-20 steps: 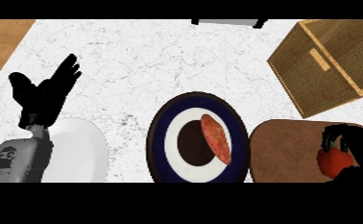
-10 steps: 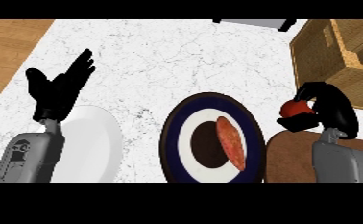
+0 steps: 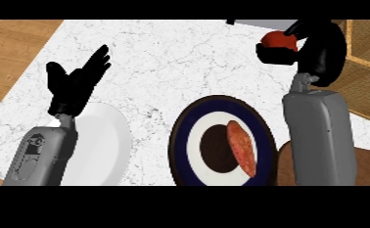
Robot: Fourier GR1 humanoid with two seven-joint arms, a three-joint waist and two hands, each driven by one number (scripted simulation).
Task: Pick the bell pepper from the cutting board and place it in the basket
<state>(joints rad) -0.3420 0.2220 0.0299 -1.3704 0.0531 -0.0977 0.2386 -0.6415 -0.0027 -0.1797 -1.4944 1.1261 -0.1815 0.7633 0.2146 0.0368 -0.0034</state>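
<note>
A red bell pepper (image 3: 278, 39) is held up at the top right, with my right hand (image 3: 318, 46) curled round it above the counter. The wicker basket (image 3: 358, 60) shows only as a strip at the right edge, just right of that hand. A corner of the brown cutting board (image 3: 283, 166) peeks out at the lower right beside my right forearm. My left hand (image 3: 72, 82) rests open at the left, fingers up.
A dark blue plate (image 3: 184, 139) with a sweet potato (image 3: 242, 148) on it lies at the lower middle. A white plate (image 3: 108, 144) sits under my left forearm. A grey object (image 3: 264, 22) juts in at the top edge.
My right hand has lifted the pepper off the cutting board and carried it up and away toward the basket. The left hand stays where it was while the view has shifted.
</note>
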